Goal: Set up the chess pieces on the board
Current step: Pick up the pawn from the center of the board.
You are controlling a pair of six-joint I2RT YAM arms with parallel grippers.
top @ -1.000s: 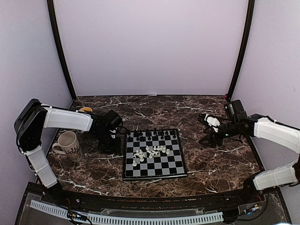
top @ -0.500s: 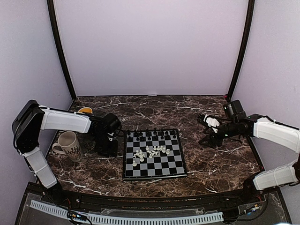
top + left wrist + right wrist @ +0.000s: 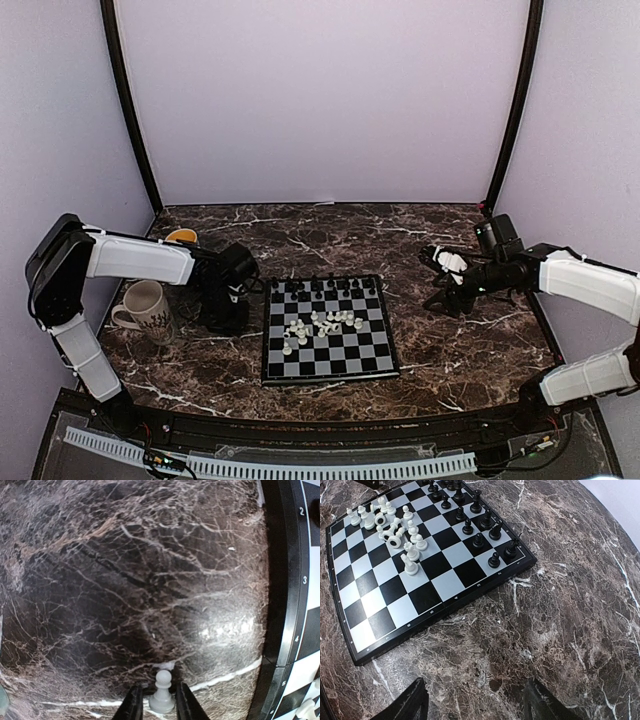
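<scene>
**White pawn between the fingers of the left pincer, beside the board**

The dark marble table [image 3: 450, 340] carries everything. The left arm [image 3: 140, 258] reaches down to the table on the left side of the board [image 3: 335, 362]. The right arm [image 3: 580, 280] is held above the table, well to the right of the board. The board lies flat near the middle of the table, with black and white checks inside a thin black rim.

A pale mug [image 3: 148, 310] with a dark pattern stands to the left of the board, beyond the wrist of the left arm. Its handle is turned away from the board. Further back on the same side of the board a small orange thing [image 3: 182, 236] shows only partly behind the left arm. What it is I cannot tell.

The right pincer [image 3: 475, 702] is wide open and has nothing between its fingers. The left pincer [image 3: 158, 702] is low at the table, just beside the left rim of the board, with its fingers drawn close together around one piece.

The black chess pieces [image 3: 325, 288] stand upright on the two rows at the far edge of the board. The white chess pieces [image 3: 395, 530] crowd together near the middle of the board, some upright and some fallen on their side.

The white pawn [image 3: 162, 692] stands upright on the marble, off the board, between the two fingers of the left pincer. I cannot tell whether the fingers already press on its base.
</scene>
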